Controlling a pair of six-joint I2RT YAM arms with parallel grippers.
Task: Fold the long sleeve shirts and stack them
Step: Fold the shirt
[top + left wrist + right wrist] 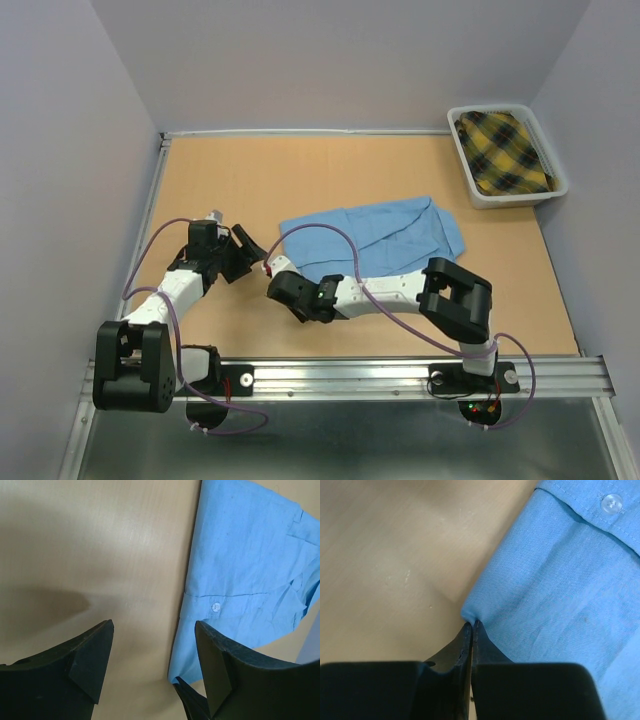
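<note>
Right gripper (pixel 471 624) gripped the very corner of the blue shirt (pixel 555 590); left gripper (pixel 154 647) stood open over the table (pixel 75 540) beside it. So thin a pinch could have slipped under pull.

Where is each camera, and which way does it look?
Top: above, behind the arms, looking down on table, blue shirt, bin; both arms show.
Left wrist: looks down at table and shirt edge; open left gripper shows.
Right wrist: looks closely down at shirt; right gripper, shut on its edge, shows.
Both wrist views share the shirt's white button.
</note>
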